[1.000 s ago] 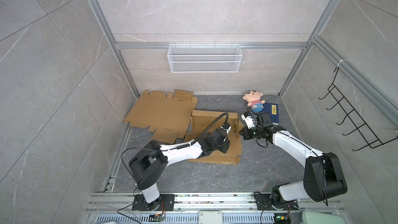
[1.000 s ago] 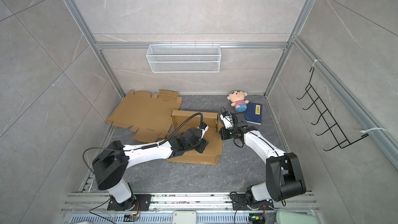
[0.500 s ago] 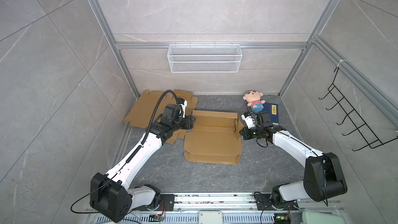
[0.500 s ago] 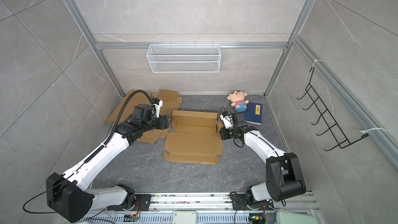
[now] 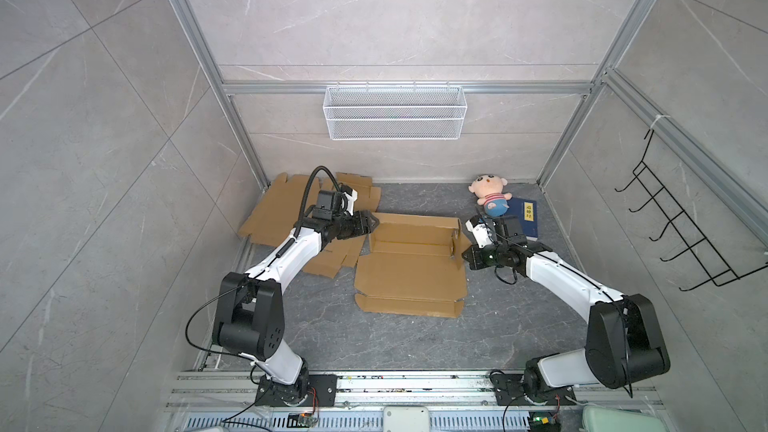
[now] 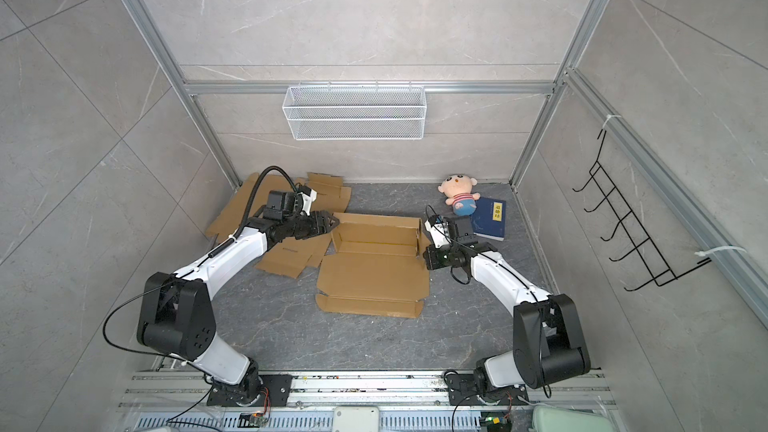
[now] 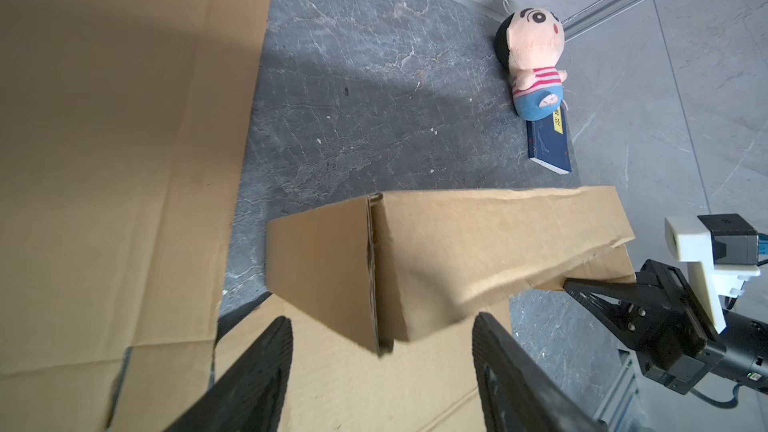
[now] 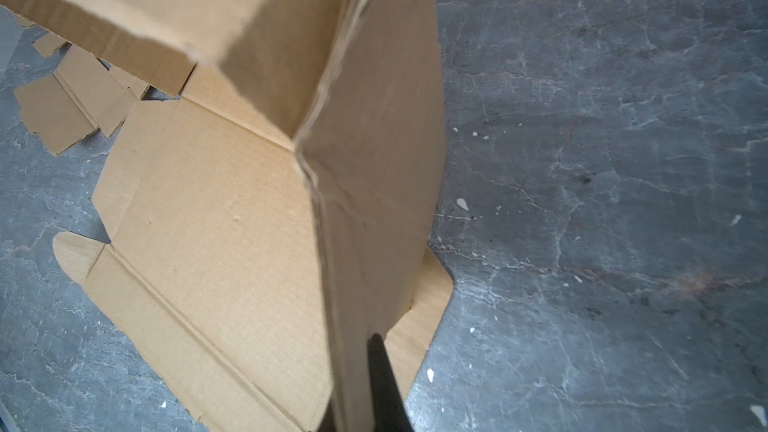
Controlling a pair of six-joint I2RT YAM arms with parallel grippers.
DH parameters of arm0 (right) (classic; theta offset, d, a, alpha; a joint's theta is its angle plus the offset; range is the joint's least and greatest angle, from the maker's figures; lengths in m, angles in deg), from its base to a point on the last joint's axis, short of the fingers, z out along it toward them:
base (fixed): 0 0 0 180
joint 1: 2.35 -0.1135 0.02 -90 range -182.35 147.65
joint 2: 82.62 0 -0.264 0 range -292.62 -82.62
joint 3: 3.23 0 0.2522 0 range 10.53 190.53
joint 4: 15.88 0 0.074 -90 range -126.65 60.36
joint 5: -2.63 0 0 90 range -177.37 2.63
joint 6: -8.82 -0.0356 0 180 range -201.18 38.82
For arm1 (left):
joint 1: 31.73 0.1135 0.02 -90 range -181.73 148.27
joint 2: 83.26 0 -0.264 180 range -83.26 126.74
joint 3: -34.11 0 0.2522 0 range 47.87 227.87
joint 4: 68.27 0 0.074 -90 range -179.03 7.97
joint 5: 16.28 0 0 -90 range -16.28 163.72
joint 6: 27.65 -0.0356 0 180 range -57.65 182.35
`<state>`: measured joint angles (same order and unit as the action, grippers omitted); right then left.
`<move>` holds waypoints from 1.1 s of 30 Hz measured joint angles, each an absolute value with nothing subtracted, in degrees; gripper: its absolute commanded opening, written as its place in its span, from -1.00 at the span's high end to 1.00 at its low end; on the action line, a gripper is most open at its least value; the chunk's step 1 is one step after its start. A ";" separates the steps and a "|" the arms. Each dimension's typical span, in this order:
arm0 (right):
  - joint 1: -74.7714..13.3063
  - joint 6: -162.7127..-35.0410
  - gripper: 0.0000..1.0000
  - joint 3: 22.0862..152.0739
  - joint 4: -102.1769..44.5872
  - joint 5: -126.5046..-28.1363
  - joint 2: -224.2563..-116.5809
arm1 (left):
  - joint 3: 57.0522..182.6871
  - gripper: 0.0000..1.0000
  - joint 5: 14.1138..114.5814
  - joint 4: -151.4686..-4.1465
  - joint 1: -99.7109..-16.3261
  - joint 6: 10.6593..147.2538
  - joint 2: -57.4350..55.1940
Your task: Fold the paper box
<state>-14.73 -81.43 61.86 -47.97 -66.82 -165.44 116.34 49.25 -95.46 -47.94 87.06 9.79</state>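
The paper box [image 5: 409,272] is brown cardboard in the middle of the floor, its base flat and its back wall [image 5: 411,224] and side flaps raised. My left gripper [image 5: 374,222] [image 6: 335,222] is open at the box's back left corner. In the left wrist view that corner [image 7: 374,276] stands between the fingers [image 7: 266,367] of my left gripper [image 7: 382,317] without touching them. My right gripper [image 5: 464,255] [image 6: 424,254] is shut on the box's right side flap [image 8: 374,160]. Both fingers [image 8: 380,367] of my right gripper [image 8: 353,371] show, one on each side of the cardboard.
Flat cardboard sheets [image 5: 282,214] lie at the back left under my left arm. A plush doll [image 5: 490,199] and a blue book [image 5: 524,218] sit at the back right behind my right wrist. A wire basket [image 5: 395,112] hangs on the back wall, a black hook rack [image 5: 685,234] on the right wall.
My left arm has swung from over the box's middle out to its back left corner, and its jaws have opened wider. My right gripper has kept its hold and place.
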 measured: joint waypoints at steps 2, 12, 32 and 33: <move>-14.73 -81.43 1.00 61.86 -47.95 -66.82 -165.44 | 116.34 -0.35 49.08 -94.93 -47.91 87.47 10.47; -14.73 -81.43 1.00 62.30 -48.47 -67.01 -165.64 | 117.34 -0.39 47.50 -93.01 -45.64 89.05 10.84; -14.84 -81.43 0.98 62.67 -48.78 -67.01 -165.93 | 119.33 0.00 43.90 -90.04 -44.85 89.97 16.00; -14.84 -81.43 0.96 62.73 -48.87 -67.01 -165.97 | 119.24 0.04 43.55 -89.91 -44.85 89.94 16.00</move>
